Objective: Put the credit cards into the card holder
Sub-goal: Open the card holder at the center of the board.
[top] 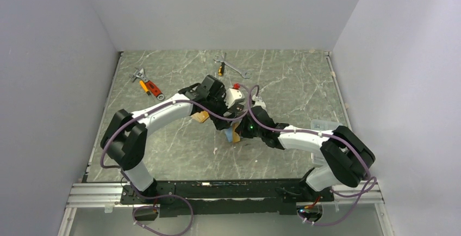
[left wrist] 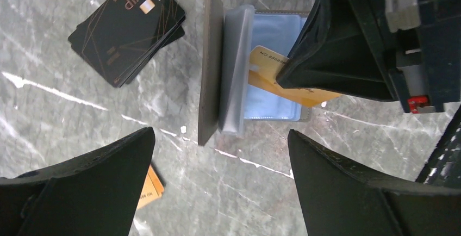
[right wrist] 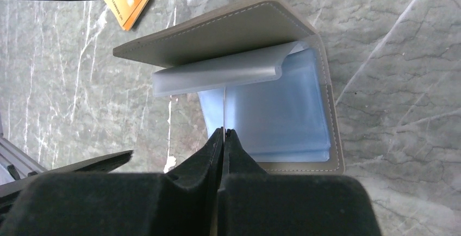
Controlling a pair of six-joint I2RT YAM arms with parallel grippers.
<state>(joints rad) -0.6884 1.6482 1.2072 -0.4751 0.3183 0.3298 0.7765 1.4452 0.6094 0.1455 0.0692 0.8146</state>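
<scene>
The right gripper (right wrist: 223, 134) is clamped on an orange card (left wrist: 266, 75), held edge-on over the blue pockets of the open card holder (right wrist: 228, 35) near the middle of the table (top: 293, 84). The left gripper (left wrist: 218, 138) hangs above with its fingers spread wide and empty. Black cards (left wrist: 128, 29) lie just beside the holder.

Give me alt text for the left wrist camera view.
An open taupe-grey folding card holder lies on grey marble, an orange plastic card at its blue pocket under the right gripper. The open left gripper frames the bottom; black cards lie upper-left.
</scene>
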